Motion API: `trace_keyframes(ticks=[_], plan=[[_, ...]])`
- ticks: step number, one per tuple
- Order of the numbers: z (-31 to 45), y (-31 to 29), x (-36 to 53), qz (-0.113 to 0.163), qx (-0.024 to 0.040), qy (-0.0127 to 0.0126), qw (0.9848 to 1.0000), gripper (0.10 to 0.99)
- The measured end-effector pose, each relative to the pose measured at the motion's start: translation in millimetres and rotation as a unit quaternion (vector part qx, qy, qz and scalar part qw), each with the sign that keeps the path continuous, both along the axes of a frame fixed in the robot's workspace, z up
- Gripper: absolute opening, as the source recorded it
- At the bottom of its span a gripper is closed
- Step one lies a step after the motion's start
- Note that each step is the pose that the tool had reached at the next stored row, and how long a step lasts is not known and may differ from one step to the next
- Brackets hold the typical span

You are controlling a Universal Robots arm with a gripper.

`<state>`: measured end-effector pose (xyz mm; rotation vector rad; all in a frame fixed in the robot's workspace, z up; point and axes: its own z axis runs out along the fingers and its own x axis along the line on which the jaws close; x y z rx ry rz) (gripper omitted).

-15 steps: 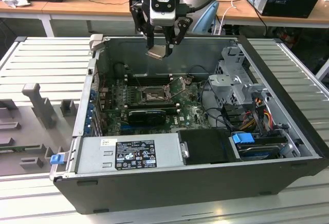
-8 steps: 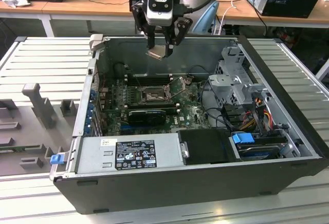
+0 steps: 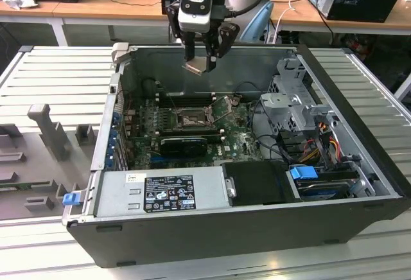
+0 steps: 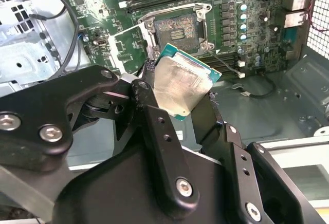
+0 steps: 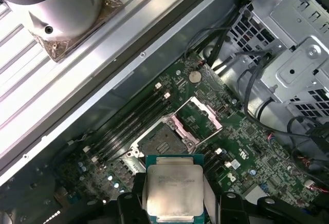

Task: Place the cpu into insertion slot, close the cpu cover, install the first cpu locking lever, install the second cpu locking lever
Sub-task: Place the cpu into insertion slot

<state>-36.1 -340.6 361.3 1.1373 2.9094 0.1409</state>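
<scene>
The cpu (image 3: 198, 67) is gripped by the tool (image 3: 202, 59), held at the exterior view's upper centre above the computer case (image 3: 257, 228). The insertion slot (image 3: 191, 119) is seen uncovered below it, and the cpu cover (image 5: 200, 118) is seen swung open in the first wrist view.

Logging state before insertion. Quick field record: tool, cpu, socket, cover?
tool: shut on the flat square silver-faced cpu
cpu position: in the air, clear of the slot, not seated
square black insertion slot: empty, contact field exposed
silvery metal cpu cover frame: swung open beside the slot
placement: not done
</scene>
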Motion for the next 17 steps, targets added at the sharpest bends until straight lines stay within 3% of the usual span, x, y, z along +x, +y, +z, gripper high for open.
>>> trace_keyframes(ticks=[7,17], plan=[[0.0,0.0,0.0,-0.028,0.0000,0.0000,0.9996,0.529],[0.0,0.0,0.0,-0.068,0.0000,0.0000,0.9977,0.529]])
